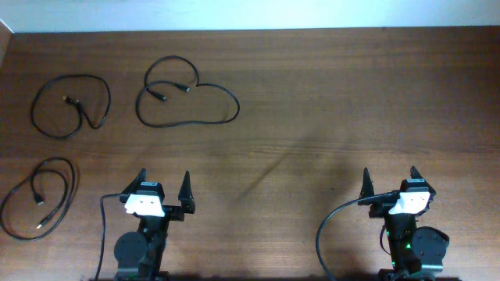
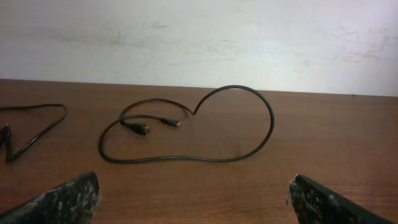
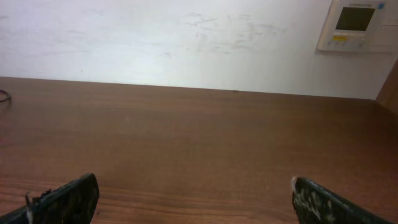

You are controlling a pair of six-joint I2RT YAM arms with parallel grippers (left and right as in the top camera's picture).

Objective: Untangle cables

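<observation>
Right now both arms sit folded at the near edge of the desk (image 1: pixel 312 94). Each one points straight ahead at the white wall (image 2: pixel 199 37). The left pincer (image 1: pixel 165 176) has its 2 fingers (image 2: pixel 62 202) spread wide apart, and nothing is between them. The right pincer (image 1: pixel 390 173) is spread wide too, with only bare desk showing between its fingers. Both are well above the wood.

The 3 cables (image 2: pixel 186 158) lie flat on the desk, each one by itself, and none touches another. The heart-shaped cable (image 1: pixel 183 124) is straight ahead of the left pincer and well apart from it. Its 2 small plugs lie inside the loop. In the left wrist view it fills the middle of the desk ahead of the fingers. The round cable (image 1: pixel 74 76) is ahead of the left pincer and off to its left. The long loop cable (image 1: pixel 75 181) lies on the left side of the left pincer, near it but not touching. All 3 are far to the left of the right pincer. The right wrist view shows just a tiny bit of one cable at its left edge.

High on the wall, ahead and to the right of the right pincer, hangs a small white box (image 3: pixel 354 25) with a little screen. Its marks are too small to read.
</observation>
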